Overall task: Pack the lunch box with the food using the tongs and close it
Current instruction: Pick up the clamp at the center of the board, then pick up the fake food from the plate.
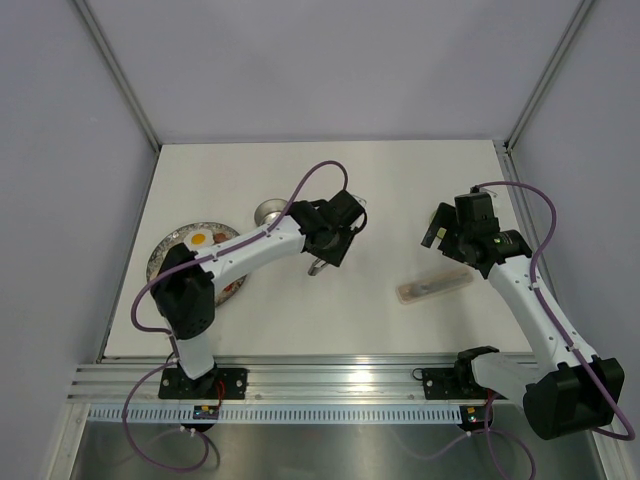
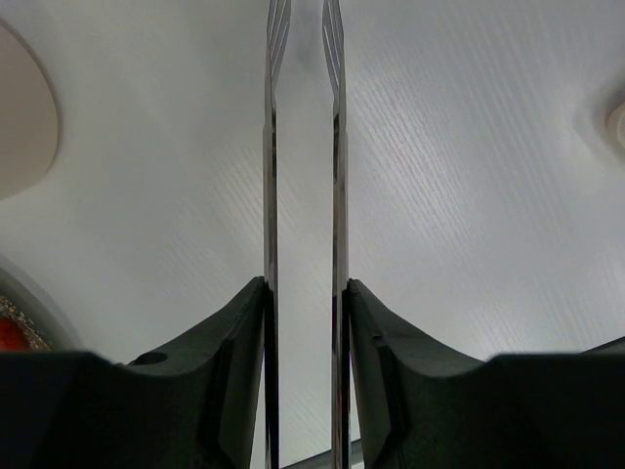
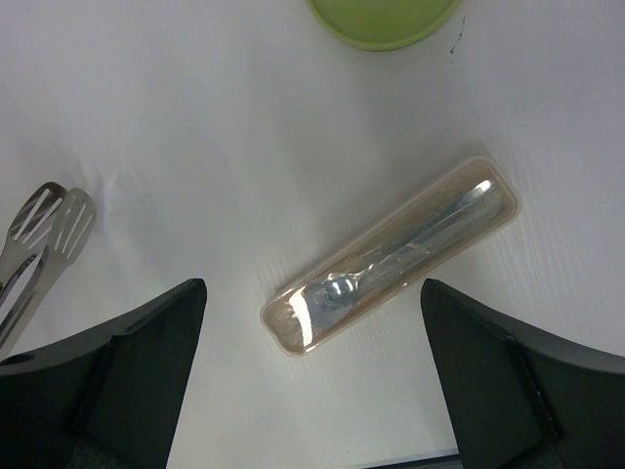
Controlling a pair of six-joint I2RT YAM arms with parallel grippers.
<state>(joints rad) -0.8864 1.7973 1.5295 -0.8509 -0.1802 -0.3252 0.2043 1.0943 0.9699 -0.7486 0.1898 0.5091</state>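
Note:
My left gripper (image 2: pixel 305 293) is shut on the tongs (image 2: pixel 270 195). Each finger presses one slim silver arm, and the two arms run parallel with a narrow gap and nothing between their tips. From above, the tongs (image 1: pixel 317 268) point toward the back of the table from the left gripper (image 1: pixel 335 235), right of the steel lunch box (image 1: pixel 268 211). The food lies on a speckled plate (image 1: pixel 160 262), the fried egg (image 1: pixel 200 239) on top. The green lid (image 3: pixel 384 18) lies beyond my open right gripper (image 3: pixel 312 332). The tongs' slotted tips (image 3: pixel 44 230) show at the left of the right wrist view.
A long translucent case (image 3: pixel 391 256) holding a spoon lies on the table under the right gripper, which hangs above it without touching; the same case (image 1: pixel 434 284) lies right of centre from above. Grey walls and metal posts bound the table.

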